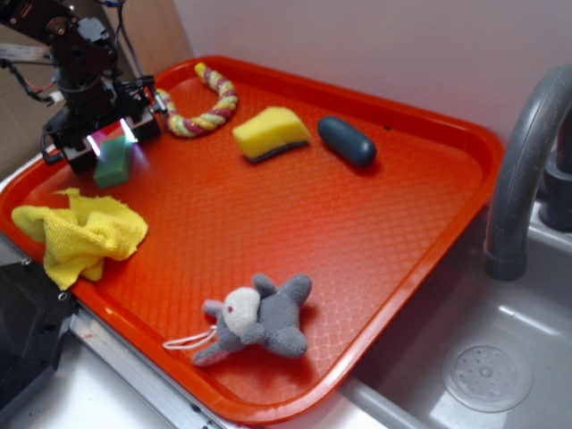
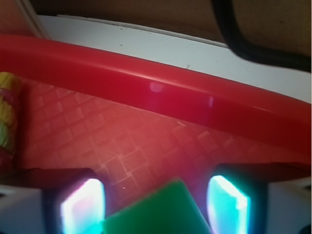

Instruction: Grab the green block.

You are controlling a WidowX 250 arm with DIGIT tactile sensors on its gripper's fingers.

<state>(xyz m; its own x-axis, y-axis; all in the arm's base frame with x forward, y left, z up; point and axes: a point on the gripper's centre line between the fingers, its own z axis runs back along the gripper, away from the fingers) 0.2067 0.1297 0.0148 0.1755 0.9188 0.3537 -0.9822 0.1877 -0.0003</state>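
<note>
The green block [image 1: 113, 162] lies flat on the orange tray [image 1: 295, 223] near its far left rim. My gripper [image 1: 111, 138] hangs right over the block's far end, open, with its glowing pads on either side. In the wrist view the green block [image 2: 158, 210] sits turned at an angle at the bottom, between the two lit fingertips [image 2: 83, 207], with a gap showing on each side. The gripper [image 2: 155, 204] is not closed on it.
On the tray lie a yellow sponge [image 1: 271, 132], a dark blue oval object [image 1: 347, 140], a red and yellow rope toy [image 1: 204, 105], a yellow cloth [image 1: 79, 234] and a grey plush toy [image 1: 259, 317]. The tray's raised rim [image 2: 161, 87] runs just ahead. A sink [image 1: 483, 357] and faucet [image 1: 523, 170] stand at right.
</note>
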